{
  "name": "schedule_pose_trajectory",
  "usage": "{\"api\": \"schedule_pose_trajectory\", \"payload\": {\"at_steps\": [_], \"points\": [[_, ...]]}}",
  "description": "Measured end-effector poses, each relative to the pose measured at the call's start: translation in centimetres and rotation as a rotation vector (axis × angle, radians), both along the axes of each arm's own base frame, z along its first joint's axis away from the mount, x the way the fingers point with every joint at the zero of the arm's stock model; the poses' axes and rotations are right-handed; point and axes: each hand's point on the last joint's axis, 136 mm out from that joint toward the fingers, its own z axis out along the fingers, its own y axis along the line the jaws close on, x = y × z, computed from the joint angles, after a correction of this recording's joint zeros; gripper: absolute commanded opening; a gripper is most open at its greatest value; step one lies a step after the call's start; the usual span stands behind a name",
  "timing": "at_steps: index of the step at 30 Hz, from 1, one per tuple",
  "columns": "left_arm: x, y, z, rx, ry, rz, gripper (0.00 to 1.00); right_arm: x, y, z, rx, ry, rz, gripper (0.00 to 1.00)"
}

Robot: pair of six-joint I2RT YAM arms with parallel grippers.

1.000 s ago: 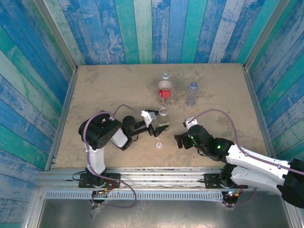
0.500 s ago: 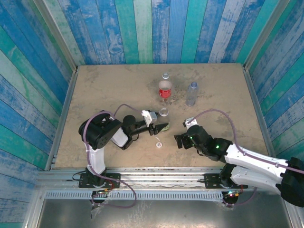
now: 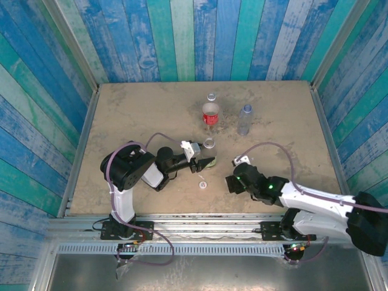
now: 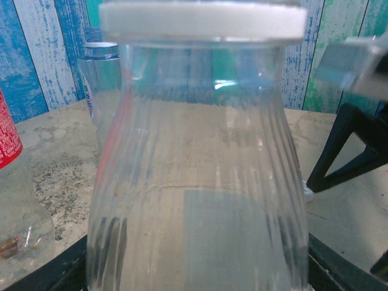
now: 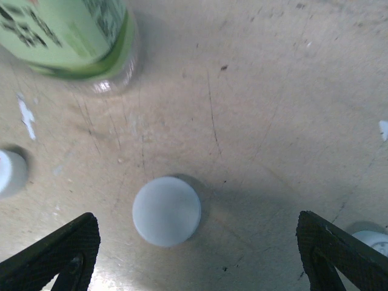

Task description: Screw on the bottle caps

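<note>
My left gripper (image 3: 203, 160) is shut on the green-labelled bottle (image 3: 208, 159), which stands upright at mid-table. Seen from the left wrist, its clear ribbed body (image 4: 200, 182) is very close, with a white ring at the neck, and my left gripper (image 4: 200, 270) holds it low down. The right gripper (image 3: 231, 182) hovers low and open to the bottle's right. In the right wrist view a pale bottle cap (image 5: 167, 210) lies on the table between its open fingers (image 5: 66, 251), untouched. Two more caps (image 5: 9, 173) (image 5: 371, 240) lie at the edges. One cap (image 3: 202, 185) sits below the bottle.
The red-labelled bottle (image 3: 210, 114) and the plain bluish bottle (image 3: 245, 119) stand upright behind, toward the back of the table (image 3: 133, 115). Blue and green plank walls (image 3: 54, 121) close in three sides. A small white fleck (image 5: 26, 116) lies near the green bottle (image 5: 66, 33).
The left gripper has closed onto the green-labelled bottle. The right arm has slid a little down and toward the front edge, lower over the table.
</note>
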Motion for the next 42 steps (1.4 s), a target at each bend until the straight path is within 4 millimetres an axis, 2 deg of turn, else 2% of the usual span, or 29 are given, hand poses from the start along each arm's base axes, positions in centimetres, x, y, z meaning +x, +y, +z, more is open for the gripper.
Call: {"api": "schedule_pose_trajectory", "payload": {"at_steps": [11, 17, 35, 42], "points": [[0.0, 0.0, 0.0, 0.002, -0.001, 0.0, 0.66, 0.2, 1.5, -2.5, -0.075, 0.061, 0.049, 0.72], [0.0, 0.0, -0.1, 0.003, 0.001, 0.001, 0.68, 0.4, 2.0, -2.5, -0.052, 0.056, 0.045, 0.64], [0.2, -0.1, -1.1, 0.032, 0.042, 0.0, 0.69, 0.1, 2.3, -3.8, -0.051, 0.092, 0.046, 0.56], [0.2, -0.1, -1.3, 0.039, 0.051, 0.0, 0.69, 0.0, 2.4, -4.2, -0.053, 0.103, 0.046, 0.5]]}}
